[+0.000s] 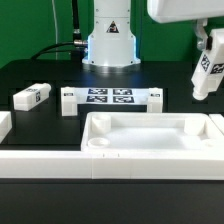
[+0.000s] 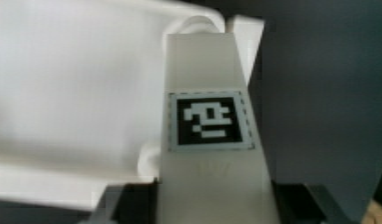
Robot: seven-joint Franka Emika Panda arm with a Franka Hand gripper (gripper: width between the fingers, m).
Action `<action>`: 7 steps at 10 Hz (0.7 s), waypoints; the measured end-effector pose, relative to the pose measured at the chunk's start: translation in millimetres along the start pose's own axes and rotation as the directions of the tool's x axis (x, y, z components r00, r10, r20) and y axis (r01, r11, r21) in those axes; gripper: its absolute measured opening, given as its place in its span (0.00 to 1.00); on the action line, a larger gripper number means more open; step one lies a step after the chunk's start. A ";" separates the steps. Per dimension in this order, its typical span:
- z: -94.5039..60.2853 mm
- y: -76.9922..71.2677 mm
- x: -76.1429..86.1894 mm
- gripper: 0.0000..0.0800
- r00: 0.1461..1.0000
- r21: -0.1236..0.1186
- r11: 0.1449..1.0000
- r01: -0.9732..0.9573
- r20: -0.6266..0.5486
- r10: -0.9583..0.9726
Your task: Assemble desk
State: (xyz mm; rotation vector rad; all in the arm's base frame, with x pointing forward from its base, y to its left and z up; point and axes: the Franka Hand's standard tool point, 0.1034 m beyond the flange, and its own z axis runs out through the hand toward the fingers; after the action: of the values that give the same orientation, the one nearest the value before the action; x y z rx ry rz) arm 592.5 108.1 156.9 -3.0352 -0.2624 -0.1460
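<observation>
My gripper [image 1: 205,50] is shut on a white block leg [image 1: 207,76] and holds it in the air at the exterior view's right, above the far right corner of the desk top [image 1: 150,128]. The desk top is a wide rimmed white tray lying at the front middle. In the wrist view the leg [image 2: 209,90] runs out from between my fingers [image 2: 131,205], its square tag facing the camera, with the white desk top [image 2: 63,100] beneath it. A second tagged leg [image 1: 32,96] lies on the black table at the left.
The marker board [image 1: 110,97] lies behind the desk top, with a small white block [image 1: 68,100] at its left end and another [image 1: 155,97] at its right end. A long low white rail [image 1: 40,162] runs along the front. The robot base [image 1: 108,45] stands at the back.
</observation>
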 end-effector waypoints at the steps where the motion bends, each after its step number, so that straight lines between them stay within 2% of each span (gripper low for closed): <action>1: 2.3 0.5 -1.7 0.36 0.998 -0.005 1.000 0.000 -0.055 0.000; 3: 2.4 3.5 5.4 0.36 0.979 -0.019 1.000 0.009 -0.204 -0.012; 4: -2.4 7.5 15.5 0.36 0.966 -0.029 0.999 0.030 -0.257 -0.036; 5: -2.2 9.8 22.0 0.36 0.954 -0.036 0.998 0.042 -0.295 -0.051; 7: 0.5 8.9 20.8 0.36 0.957 -0.034 0.998 0.044 -0.286 -0.052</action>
State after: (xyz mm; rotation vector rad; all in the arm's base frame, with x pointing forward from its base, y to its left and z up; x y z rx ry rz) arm 614.5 102.9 157.8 -2.9817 -0.3108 -0.5929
